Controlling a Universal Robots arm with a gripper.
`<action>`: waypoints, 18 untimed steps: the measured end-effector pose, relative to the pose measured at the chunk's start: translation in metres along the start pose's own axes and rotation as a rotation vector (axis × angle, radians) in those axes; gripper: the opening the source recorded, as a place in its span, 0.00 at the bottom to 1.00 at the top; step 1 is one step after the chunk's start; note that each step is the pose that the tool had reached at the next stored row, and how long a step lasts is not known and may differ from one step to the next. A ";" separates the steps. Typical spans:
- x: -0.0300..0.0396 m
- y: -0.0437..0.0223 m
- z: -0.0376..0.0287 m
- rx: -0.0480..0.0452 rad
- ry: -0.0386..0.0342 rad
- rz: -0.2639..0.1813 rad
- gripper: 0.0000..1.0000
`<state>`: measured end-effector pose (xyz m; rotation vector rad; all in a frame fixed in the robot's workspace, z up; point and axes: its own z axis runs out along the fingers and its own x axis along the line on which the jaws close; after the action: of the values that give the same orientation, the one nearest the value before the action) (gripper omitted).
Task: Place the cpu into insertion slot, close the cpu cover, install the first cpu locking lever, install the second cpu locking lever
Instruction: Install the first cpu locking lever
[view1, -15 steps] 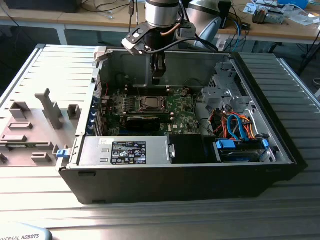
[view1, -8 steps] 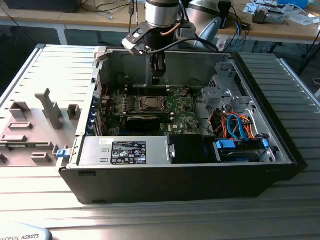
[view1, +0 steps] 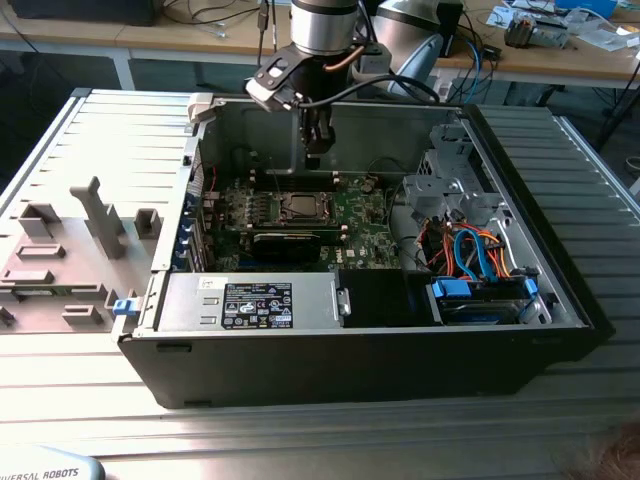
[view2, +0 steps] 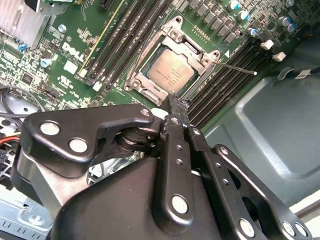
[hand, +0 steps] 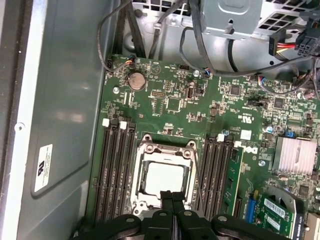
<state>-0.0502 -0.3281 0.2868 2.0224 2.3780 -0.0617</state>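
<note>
The cpu (view2: 170, 71) lies silver side up in the insertion slot (view2: 141, 86) in the middle of the green motherboard. The silvery cpu cover (view2: 199, 56) lies flat around it, framing the chip in its window. A thin metal lever (view2: 238, 68) sticks out sideways from the socket over the memory slots. My gripper (view2: 176, 102) hangs just above the socket's edge, fingers shut together with nothing between them. In the first wrist view the gripper (hand: 172, 196) overlaps the near edge of the cpu (hand: 161, 176) and its cover (hand: 165, 149). In the exterior view the gripper (view1: 314, 160) hovers over the slot (view1: 297, 207).
Black memory slots (hand: 116, 170) flank the socket on both sides. A finned heatsink (hand: 294, 154) and a coin cell (hand: 136, 80) sit on the board. Cables (view1: 470, 250) and a drive bay fill the exterior view's right. The case walls (view1: 380, 125) enclose the board.
</note>
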 end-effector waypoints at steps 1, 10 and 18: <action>0.0000 0.0000 0.0000 -0.0003 -0.0002 -0.009 0.11; 0.0000 0.0000 0.0000 -0.0021 -0.0010 -0.053 0.11; 0.0000 0.0000 0.0000 -0.0039 -0.0017 -0.097 0.11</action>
<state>-0.0502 -0.3281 0.2868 1.9037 2.4717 -0.0602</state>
